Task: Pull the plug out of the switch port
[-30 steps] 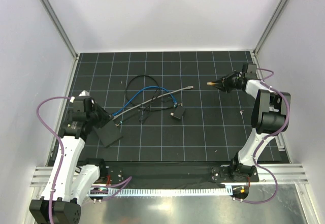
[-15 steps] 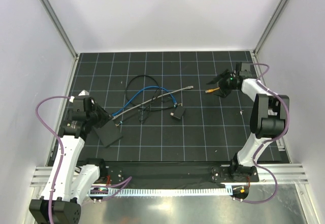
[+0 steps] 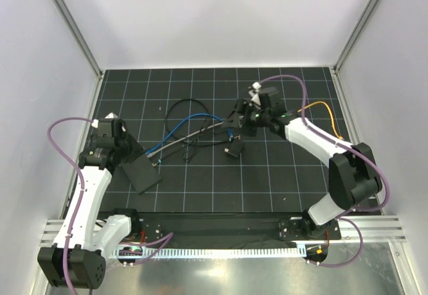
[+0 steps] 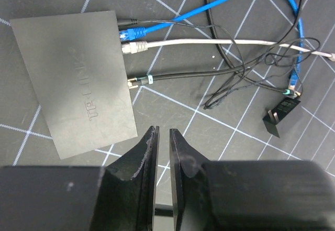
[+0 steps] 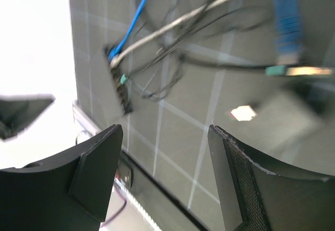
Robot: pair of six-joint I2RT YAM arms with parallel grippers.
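- the switch (image 4: 78, 105): flat black box at the near left of the grid mat (image 3: 281, 174), its socket edge facing the middle of the mat.
- sockets, contents: a blue plug (image 4: 133, 32), a pale grey plug (image 4: 132, 47) and a black lead with a green band (image 4: 140, 79), seated side by side along that edge. which one the task means cannot be told.
- left gripper (image 4: 162, 134): just beside the switch, above the mat. its jaws are barely parted, a thin slit with nothing in it.
- right gripper (image 5: 163, 136): over the cable tangle in the middle of the mat, well apart from the switch. its jaws are wide and empty.
- small black block (image 4: 282, 117): lies right of the tangle and is not the switch.
- step in hand, judged: reaching for a plug.
- to do it well:
  - steady the box with the left claw.
  - bring the right claw in low along the lead.
  - pinch the plug body, not the cable.
  - draw straight out in line with the socket, since a slanted pull would likely drag the light box.
- containers: no bin or tray in view; the sockets are the only holders.
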